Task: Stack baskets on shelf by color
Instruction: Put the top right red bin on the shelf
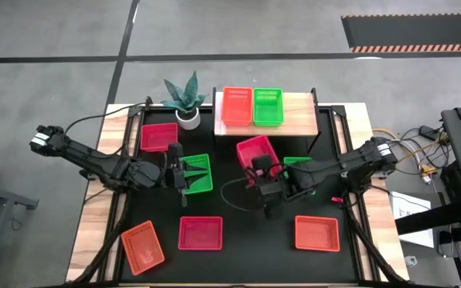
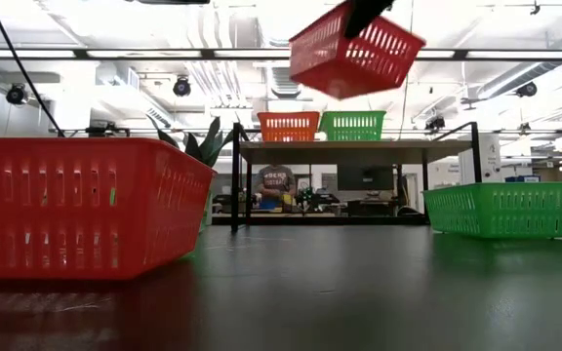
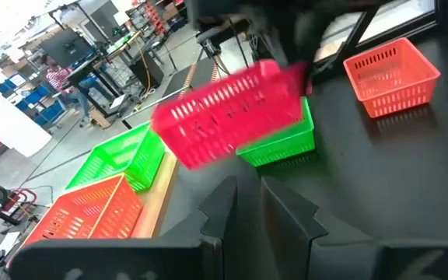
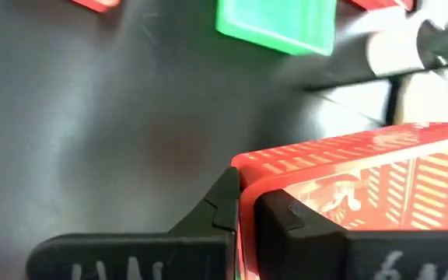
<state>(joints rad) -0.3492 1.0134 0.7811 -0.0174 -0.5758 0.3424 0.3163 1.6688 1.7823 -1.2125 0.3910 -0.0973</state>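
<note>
Between the right tool's (image 4: 246, 208) closed jaws: red basket's (image 4: 364, 183) rim.

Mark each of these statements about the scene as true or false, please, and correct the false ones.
1. The right gripper holds a red basket in the air. True.
2. The shelf carries three baskets. False: it carries two, an orange-red basket and a green basket, side by side.
3. The left gripper is over a green basket on the table. True.
4. The potted plant stands on the shelf. False: it stands on the table, beside the shelf.
5. The lifted basket hangs level. False: it is tilted.
</note>
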